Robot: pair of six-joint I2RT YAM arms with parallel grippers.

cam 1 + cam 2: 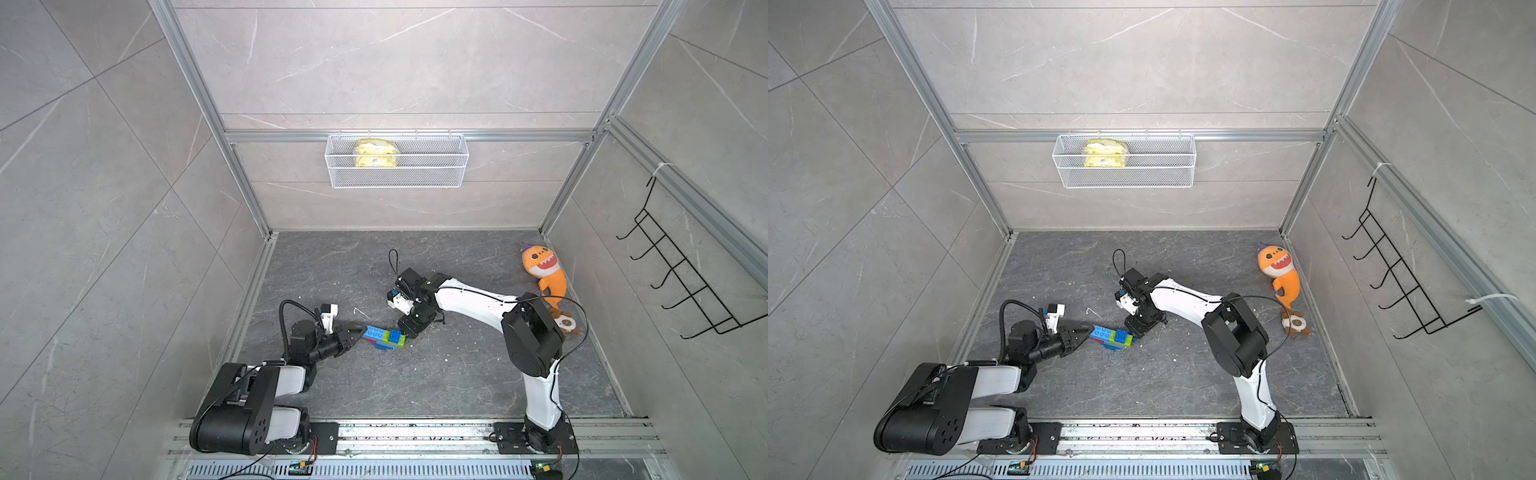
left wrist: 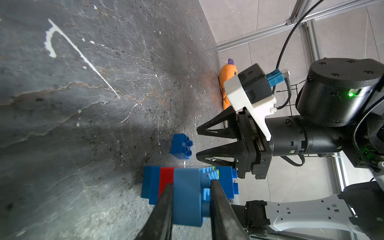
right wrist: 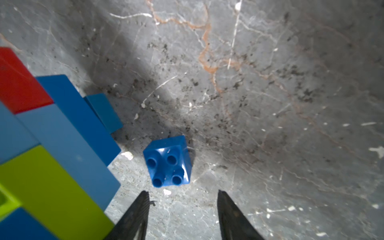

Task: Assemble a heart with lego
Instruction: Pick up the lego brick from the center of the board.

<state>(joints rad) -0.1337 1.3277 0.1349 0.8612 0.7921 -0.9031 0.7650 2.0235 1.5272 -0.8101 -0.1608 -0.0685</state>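
Heart (image 1: 384, 337) lies mid-surface (image 1: 415, 386), L gripper (image 2: 191, 185) clenched on its light-blue end brick. R gripper (image 3: 182, 192) is released, jaws apart, just beside loose dark-blue 2x2 brick (image 3: 168, 162), which sits near Heart's edge w/ a gap between. Plush shark (image 1: 544, 270) is well apart, by right wall.

**No wording is read with certainty; three marked surfaces are seen.**

A blue tag (image 2: 275, 78) is fixed on the cable just behind the black camera box (image 2: 254, 83) on the right arm's wrist. Dark characters are printed on it, but they are too blurred to be read. A small pale star-like sign is borne by the camera box itself. Well apart from the camera box, a yellow packet (image 1: 375, 153) (image 1: 1105, 153) is held in the wire basket (image 1: 436, 174). Its dark print is too small to be read in both top views.
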